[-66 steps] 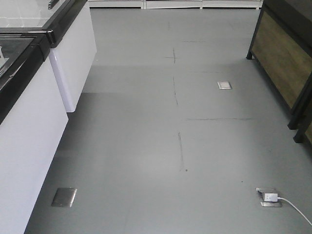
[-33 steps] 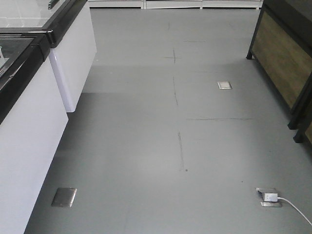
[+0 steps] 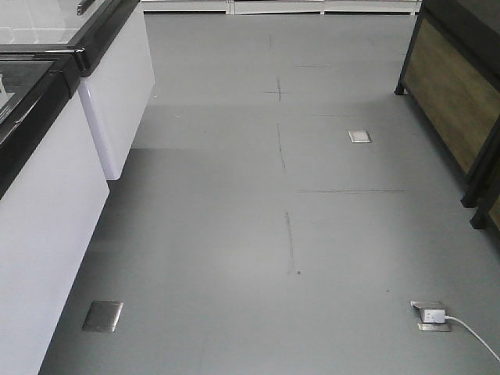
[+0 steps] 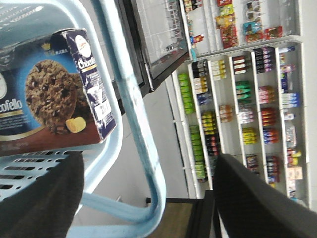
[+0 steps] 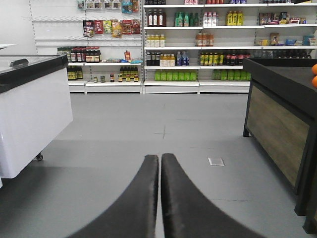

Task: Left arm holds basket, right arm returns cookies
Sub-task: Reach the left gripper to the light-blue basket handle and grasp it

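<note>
Two black tapered fingers of the right gripper (image 5: 159,157) were pressed together at 6 o'clock in its wrist view, clasping nothing. Toward 10 o'clock in the left wrist view, the tall navy-and-brown cardboard cookie box (image 4: 49,99) sat inside the light blue slotted plastic basket (image 4: 136,114), whose hoop handle passed between the widely spread fingers of the left gripper (image 4: 148,163).

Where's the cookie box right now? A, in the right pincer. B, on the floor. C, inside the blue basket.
C: the left wrist view shows the cookie box inside the basket, and the right pincer is shut and empty.
</note>
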Available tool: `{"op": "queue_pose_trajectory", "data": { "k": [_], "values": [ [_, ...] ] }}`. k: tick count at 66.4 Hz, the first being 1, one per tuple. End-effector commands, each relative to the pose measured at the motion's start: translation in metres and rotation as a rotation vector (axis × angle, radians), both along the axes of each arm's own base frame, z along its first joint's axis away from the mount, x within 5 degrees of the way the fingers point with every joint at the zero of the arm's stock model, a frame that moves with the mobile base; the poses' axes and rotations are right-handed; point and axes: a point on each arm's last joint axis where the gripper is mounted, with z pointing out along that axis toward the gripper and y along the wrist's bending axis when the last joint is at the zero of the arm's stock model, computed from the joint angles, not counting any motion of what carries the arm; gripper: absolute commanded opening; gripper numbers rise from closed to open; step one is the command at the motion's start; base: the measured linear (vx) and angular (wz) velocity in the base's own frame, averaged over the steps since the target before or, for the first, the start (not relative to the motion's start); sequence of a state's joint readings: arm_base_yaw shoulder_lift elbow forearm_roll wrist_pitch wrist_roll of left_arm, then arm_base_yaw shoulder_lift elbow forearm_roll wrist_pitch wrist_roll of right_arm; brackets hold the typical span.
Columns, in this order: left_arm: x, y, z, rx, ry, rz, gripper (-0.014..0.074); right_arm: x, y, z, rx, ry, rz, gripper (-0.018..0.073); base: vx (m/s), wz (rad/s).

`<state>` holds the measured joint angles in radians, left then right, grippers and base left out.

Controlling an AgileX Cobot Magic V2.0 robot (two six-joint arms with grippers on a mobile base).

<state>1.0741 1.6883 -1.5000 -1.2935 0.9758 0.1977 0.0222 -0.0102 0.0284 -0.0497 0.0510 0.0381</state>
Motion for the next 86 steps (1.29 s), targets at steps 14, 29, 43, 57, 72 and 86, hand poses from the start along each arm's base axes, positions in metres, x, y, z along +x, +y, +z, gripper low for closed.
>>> {"op": "queue_pose_trajectory", "data": {
  "k": [14,29,43,57,72,86],
  "values": [
    [0.012,0.016,0.007,-0.041,-0.243,0.018,0.0512,-0.001,0.000,0.006,-0.014,-0.078,-0.001,-0.0003,0.00,0.00],
    [0.028,0.026,-0.008,-0.091,-0.357,-0.001,0.0512,-0.001,0.000,0.006,-0.014,-0.078,-0.001,-0.0003,0.00,0.00],
    [0.051,0.027,-0.013,-0.092,-0.370,-0.090,0.0512,-0.001,0.000,0.006,-0.014,-0.078,-0.001,-0.0003,0.00,0.00],
    [0.045,0.035,-0.014,-0.080,-0.367,-0.066,0.0483,-0.001,0.000,0.006,-0.014,-0.078,-0.001,-0.0003,0.00,0.00],
    [0.030,0.044,-0.018,-0.090,-0.372,-0.057,0.0286,-0.001,0.000,0.006,-0.014,-0.078,-0.001,-0.0003,0.00,0.00],
    [0.019,0.047,-0.015,-0.064,-0.387,-0.078,-0.0009,-0.001,0.000,0.006,-0.014,-0.078,-0.001,-0.0003,0.00,0.00]
  ]
}}
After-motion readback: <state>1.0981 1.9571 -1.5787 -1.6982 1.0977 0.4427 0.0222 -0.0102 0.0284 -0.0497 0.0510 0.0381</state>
